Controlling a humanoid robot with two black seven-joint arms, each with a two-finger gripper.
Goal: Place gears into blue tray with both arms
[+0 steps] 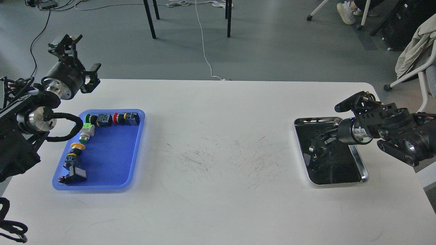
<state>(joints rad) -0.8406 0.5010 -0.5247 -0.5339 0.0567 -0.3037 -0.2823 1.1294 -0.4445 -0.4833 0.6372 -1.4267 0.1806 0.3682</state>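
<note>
The blue tray (112,160) lies at the table's left, with several push-button switches (102,119) along its far and left sides. My left gripper (81,57) hangs raised beyond the tray's far left corner, its fingers spread open and empty. My right gripper (319,141) reaches from the right into the shiny silver tray (357,160), low over its dark inside. Its dark fingers merge with the tray, so its state is unclear. The gears cannot be made out against that dark inside.
The white table (218,163) carries faint scratch marks in its middle. Chair legs (150,18) and a white cable (204,51) are on the floor beyond the far edge. A chair with a cloth (415,51) stands at the far right.
</note>
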